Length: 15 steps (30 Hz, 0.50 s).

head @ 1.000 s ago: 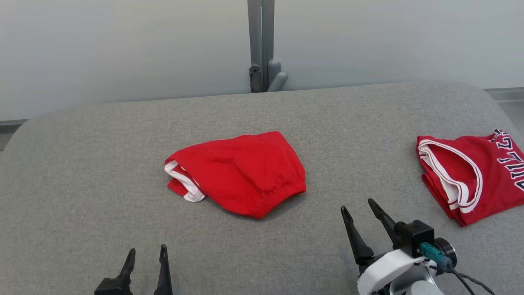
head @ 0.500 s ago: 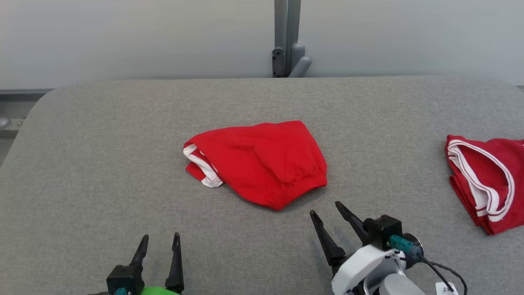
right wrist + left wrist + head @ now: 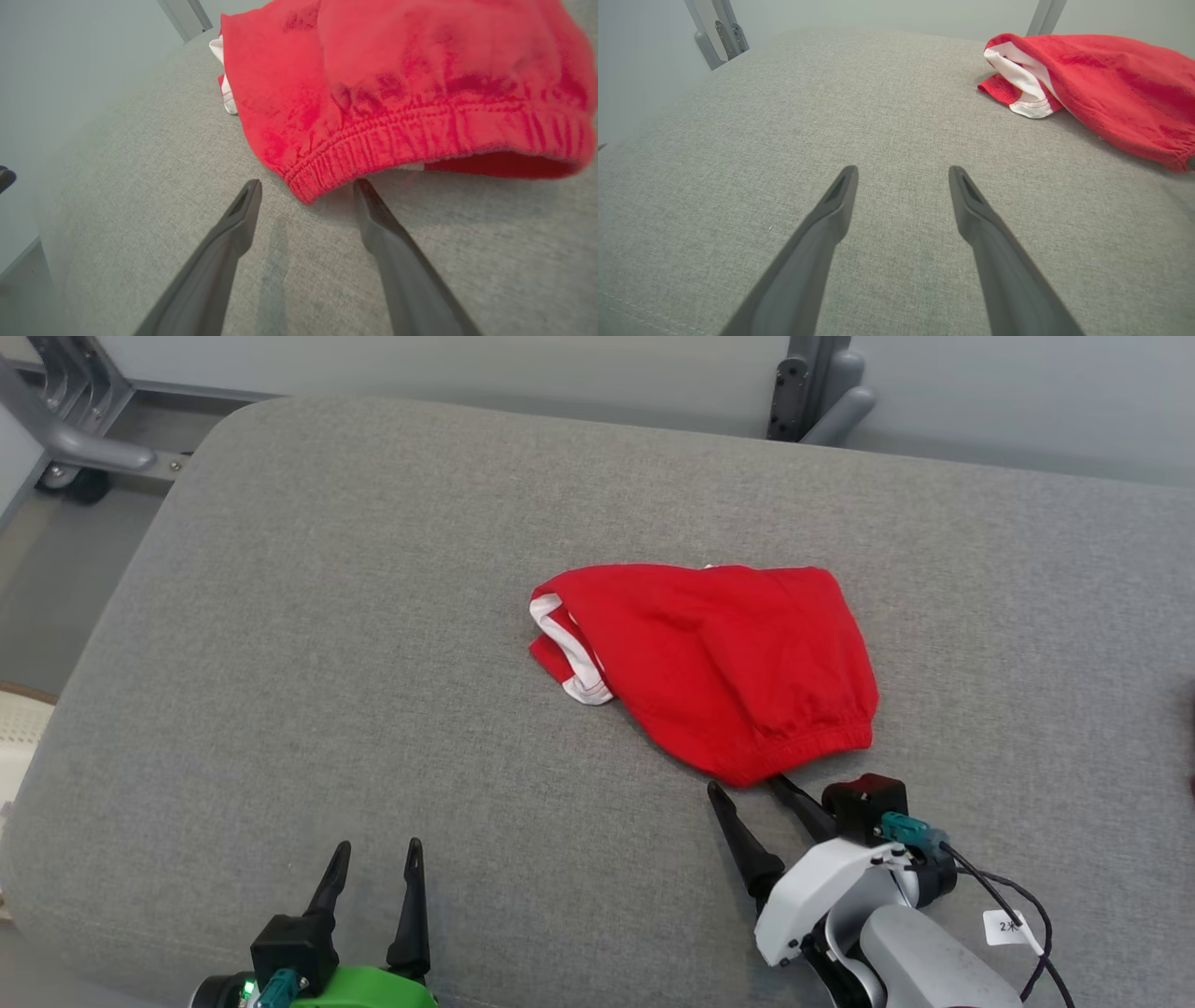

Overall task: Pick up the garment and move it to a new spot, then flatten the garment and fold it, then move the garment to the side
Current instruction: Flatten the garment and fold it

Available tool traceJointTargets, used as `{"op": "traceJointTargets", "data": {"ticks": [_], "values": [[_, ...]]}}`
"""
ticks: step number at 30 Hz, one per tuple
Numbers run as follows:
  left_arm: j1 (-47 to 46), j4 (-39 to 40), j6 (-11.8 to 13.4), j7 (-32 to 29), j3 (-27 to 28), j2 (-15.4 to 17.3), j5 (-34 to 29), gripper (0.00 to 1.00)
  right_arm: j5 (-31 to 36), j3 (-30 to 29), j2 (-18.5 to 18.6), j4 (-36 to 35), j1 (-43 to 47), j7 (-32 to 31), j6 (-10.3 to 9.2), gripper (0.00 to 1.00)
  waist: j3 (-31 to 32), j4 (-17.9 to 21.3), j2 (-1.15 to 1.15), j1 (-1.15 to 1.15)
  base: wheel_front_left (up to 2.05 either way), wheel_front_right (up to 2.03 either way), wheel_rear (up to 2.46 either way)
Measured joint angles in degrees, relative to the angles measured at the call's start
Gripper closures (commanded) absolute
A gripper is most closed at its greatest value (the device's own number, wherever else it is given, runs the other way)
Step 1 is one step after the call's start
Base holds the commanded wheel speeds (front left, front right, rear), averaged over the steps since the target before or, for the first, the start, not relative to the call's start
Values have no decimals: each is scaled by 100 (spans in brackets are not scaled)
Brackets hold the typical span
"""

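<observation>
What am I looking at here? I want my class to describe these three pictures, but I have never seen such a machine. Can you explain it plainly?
This is a wheeled robot with two arms. One picture comes from a camera on its head, looking down at a grey padded surface. The other two come from cameras on its wrists, each looking along that arm's own two dark fingers. On the surface lies a crumpled red garment with white trim and an elastic hem. The left end effector is open over bare surface, apart from the garment. The right end effector is open too, its fingertips right at the elastic hem, either side of its nearest corner. Nothing is held yet.
</observation>
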<state>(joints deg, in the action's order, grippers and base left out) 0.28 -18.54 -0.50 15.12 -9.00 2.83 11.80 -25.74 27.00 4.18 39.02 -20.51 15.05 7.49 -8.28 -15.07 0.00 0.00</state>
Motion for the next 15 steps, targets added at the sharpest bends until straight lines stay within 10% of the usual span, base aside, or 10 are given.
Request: {"op": "traceJointTargets", "data": {"ticks": [5, 6, 7, 9, 15], "values": [[-27, 25, 47, 0, -45, 1, 68, 0, -167, 193, 24, -110, -114, 0, 0, 8, -214, -186, 0, 0, 0, 0, 0], [-49, 33, 51, 0, -57, 1, 78, 0, -183, 213, 29, -165, -128, 0, 0, 47, -245, -202, 0, 0, 0, 0, 0], [-77, 37, 52, 0, -66, 0, 82, 0, -207, 233, 29, -223, -130, 0, 0, 47, -270, -210, 0, 0, 0, 0, 0], [-92, 37, 53, 0, -70, 0, 102, 0, -256, 235, 25, -293, -128, -1, 0, 100, -280, -204, 0, 0, 0, 0, 0], [-84, 2, 49, 1, -68, -1, 121, 0, -415, 314, 73, -839, -101, 0, 0, 100, -208, -57, 0, 0, 0, 0, 0]]}}
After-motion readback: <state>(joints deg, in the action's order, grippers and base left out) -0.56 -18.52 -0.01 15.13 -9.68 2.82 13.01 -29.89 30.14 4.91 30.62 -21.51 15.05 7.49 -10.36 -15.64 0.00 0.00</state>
